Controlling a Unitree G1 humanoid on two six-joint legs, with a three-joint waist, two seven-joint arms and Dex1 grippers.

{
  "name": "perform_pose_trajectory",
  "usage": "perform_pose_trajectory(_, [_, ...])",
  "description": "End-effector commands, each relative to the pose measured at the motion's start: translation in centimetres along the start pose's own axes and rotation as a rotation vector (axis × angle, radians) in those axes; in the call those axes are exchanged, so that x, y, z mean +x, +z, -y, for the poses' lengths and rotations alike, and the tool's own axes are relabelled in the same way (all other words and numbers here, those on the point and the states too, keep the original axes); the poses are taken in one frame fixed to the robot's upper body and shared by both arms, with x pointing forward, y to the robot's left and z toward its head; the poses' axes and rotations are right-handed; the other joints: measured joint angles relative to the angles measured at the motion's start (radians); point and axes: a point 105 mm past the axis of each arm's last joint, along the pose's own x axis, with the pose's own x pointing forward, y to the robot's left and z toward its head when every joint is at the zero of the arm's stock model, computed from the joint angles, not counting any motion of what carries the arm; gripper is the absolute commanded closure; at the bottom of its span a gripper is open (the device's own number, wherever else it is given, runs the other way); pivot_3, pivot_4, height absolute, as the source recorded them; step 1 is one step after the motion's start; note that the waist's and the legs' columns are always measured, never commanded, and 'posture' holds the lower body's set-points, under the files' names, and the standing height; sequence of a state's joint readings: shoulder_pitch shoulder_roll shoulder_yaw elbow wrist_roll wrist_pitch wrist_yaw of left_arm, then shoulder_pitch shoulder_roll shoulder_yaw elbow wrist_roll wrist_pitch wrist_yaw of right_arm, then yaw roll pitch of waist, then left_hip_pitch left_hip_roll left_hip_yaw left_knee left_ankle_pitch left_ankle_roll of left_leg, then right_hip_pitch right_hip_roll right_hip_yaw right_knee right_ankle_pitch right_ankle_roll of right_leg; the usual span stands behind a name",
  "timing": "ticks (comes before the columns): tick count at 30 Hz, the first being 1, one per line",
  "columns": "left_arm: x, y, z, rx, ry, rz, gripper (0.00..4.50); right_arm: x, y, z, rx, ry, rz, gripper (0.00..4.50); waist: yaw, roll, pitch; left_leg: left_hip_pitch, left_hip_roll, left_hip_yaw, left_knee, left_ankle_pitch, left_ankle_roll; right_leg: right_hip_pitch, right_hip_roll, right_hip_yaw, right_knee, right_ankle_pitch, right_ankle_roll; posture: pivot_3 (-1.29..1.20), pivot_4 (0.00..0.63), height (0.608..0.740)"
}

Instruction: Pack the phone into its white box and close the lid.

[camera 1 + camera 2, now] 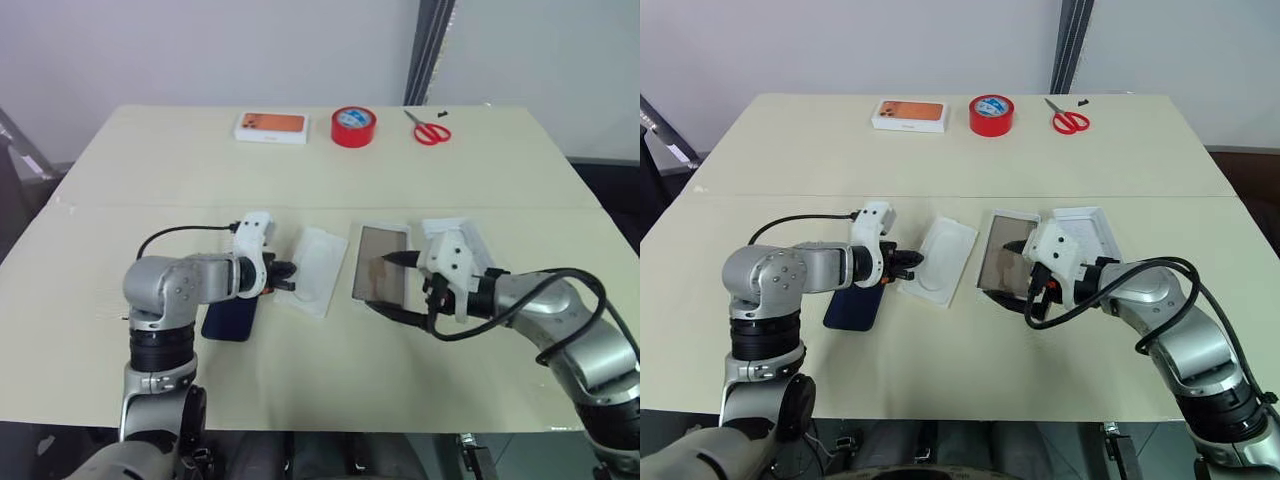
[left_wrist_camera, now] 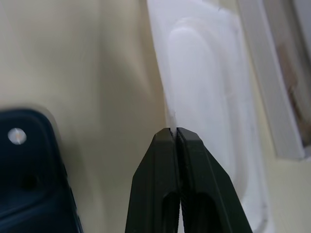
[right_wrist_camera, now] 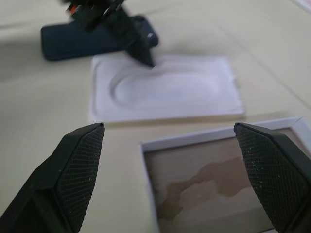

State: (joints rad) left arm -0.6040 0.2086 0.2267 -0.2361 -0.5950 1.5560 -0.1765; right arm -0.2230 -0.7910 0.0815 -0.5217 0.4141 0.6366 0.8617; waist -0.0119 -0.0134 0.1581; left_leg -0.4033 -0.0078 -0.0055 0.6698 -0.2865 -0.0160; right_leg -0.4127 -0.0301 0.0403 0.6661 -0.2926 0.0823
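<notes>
you had packed nothing: the phone lay on the bench, left of the empty white box. your left hand pinched the insert's edge; your right hand gaped wide, empty, over the box; the lid waited beyond.

The phone is slim, dark blue and glossy with rounded corners. It lies flat on the surface toward the robot's left, partly covered by the left arm, and the left wrist view shows its camera corner facing up. The white box is a shallow rectangular tray with white walls and a brownish inner floor. It lies open and empty near the middle of the surface, its long sides running away from the robot. The lid is a shallow white tray, open side up, just beside the box on the right, partly hidden by the right arm.
</notes>
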Motion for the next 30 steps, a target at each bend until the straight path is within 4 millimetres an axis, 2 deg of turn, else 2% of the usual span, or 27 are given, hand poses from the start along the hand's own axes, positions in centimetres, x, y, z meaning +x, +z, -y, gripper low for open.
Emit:
perform_pose_trajectory(1, [-1.8,2.6,-0.5,-0.082,-0.031,0.157,4.46,0.6,-0.3,-1.5,-0.067,0.065,-0.046,0.0,0.0,0.0,0.0,0.0,0.0,0.0,0.0,0.0,0.0,0.0,0.0,0.0,0.0,0.0,0.0,0.0,0.15,0.733])
perform_pose_trajectory(6, [-3.1,3.6,-1.1,-0.131,-0.035,0.24,4.46,1.9,-3.5,-1.5,-0.099,0.071,-0.173,0.0,0.001,-0.001,0.0,0.0,0.0,0.0,0.0,0.0,0.0,0.0,0.0,0.0,0.0,0.0,0.0,0.0,0.15,0.733])
perform_pose_trajectory(9, [-3.4,3.8,-1.5,-0.134,-0.021,0.256,4.5,2.3,-4.4,-1.5,-0.127,0.079,-0.201,0.78,0.002,-0.001,0.0,0.0,0.0,0.0,0.0,0.0,-0.001,0.0,0.0,0.0,0.0,0.0,0.0,0.0,0.15,0.733])
perform_pose_trajectory(15, [-4.1,4.1,-1.6,-0.14,-0.021,0.293,4.5,2.7,-3.9,-1.8,-0.194,0.11,-0.184,3.78,0.0,-0.001,0.0,0.0,0.0,0.0,0.0,0.001,-0.002,0.0,0.0,0.0,0.0,0.0,0.0,0.0,0.15,0.733])
perform_pose_trajectory(16, [-4.2,4.2,-1.5,-0.143,-0.028,0.3,4.5,2.8,-3.5,-2.1,-0.204,0.125,-0.17,4.23,0.0,-0.001,0.0,0.0,0.0,0.0,0.0,0.001,-0.002,0.0,0.0,0.0,0.0,0.0,0.0,0.0,0.15,0.733])
perform_pose_trajectory(17, [-4.2,4.3,-1.3,-0.143,-0.036,0.304,4.5,2.8,-3.2,-2.4,-0.212,0.138,-0.158,4.44,0.0,-0.001,0.0,0.0,0.0,0.0,0.0,0.001,-0.002,0.0,0.0,0.0,0.0,0.0,0.0,0.0,0.15,0.733])
perform_pose_trajectory(22, [-4.1,3.8,0.0,-0.11,-0.088,0.27,4.5,3.9,-1.7,-3.2,-0.23,0.177,-0.102,4.44,-0.001,-0.001,0.0,0.0,0.0,0.0,0.0,0.001,-0.002,0.0,0.0,0.0,0.0,0.0,0.0,0.0,0.15,0.733])
perform_pose_trajectory(30, [-3.5,3.5,1.2,-0.118,-0.136,0.263,4.5,7.0,-1.6,-2.4,-0.357,0.17,-0.083,4.44,-0.001,-0.001,0.0,0.0,0.0,0.0,0.0,0.004,-0.008,0.0,0.0,0.0,0.0,0.0,0.0,0.0,0.15,0.733])
